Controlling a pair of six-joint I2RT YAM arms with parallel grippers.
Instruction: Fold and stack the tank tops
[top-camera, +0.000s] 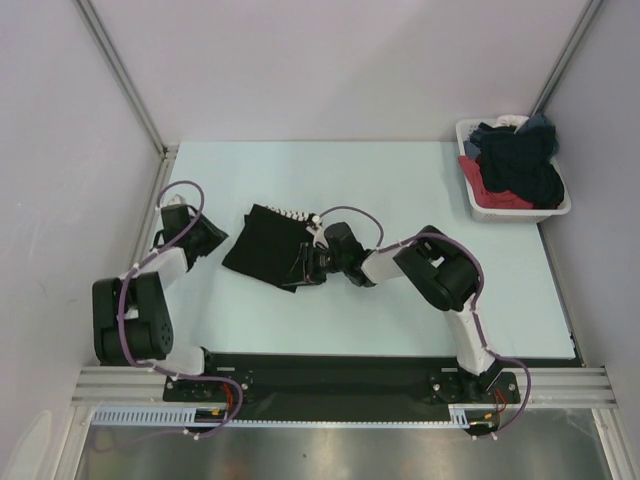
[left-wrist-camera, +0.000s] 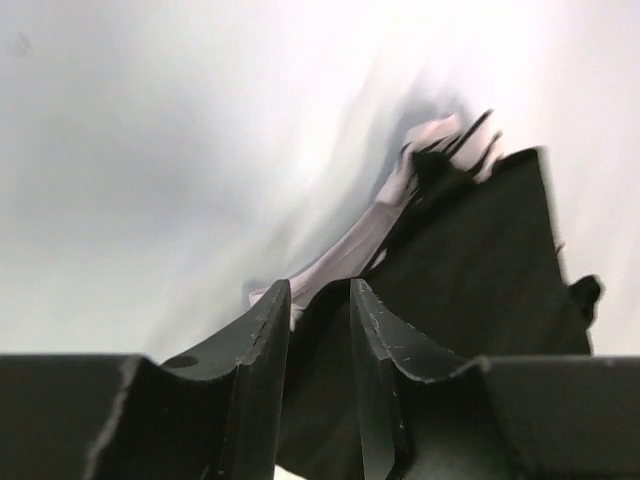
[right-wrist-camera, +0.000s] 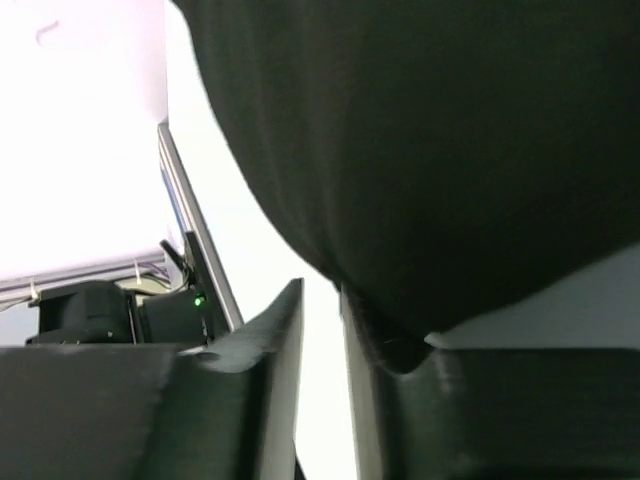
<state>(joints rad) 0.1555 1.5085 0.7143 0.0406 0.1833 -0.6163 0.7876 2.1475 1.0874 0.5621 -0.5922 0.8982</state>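
Found black top (top-camera: 265, 245) folded flat on table (top-camera: 420, 190), a little toward 9 o'clock from centre. Noted striped top (top-camera: 292, 214) showing only as a thin strip at the black top's 1 o'clock edge, the rest covered. Located left gripper (top-camera: 218, 238) low at the black top's 9 o'clock side, just beside the cloth; could not confirm contact from overhead. Checked left wrist view: fingers (left-wrist-camera: 262, 335) apart by a narrow gap, black cloth and a pale strip of striped cloth lying beyond the tips, nothing seen pinched. Located right gripper (top-camera: 303, 265) at the black top's 5 o'clock corner, against the fold. Checked right wrist view: fingers parted by a slim gap with bright table showing clean through, nothing clamped; black cloth bulging overhead and touching the tip of the finger on that view's right. Recorded basket (top-camera: 520, 213) at the table's 2 o'clock corner, well apart from both tops, heaped with dark, blue and red garments (top-camera: 512, 160). Could not judge the fold of the covered striped top.
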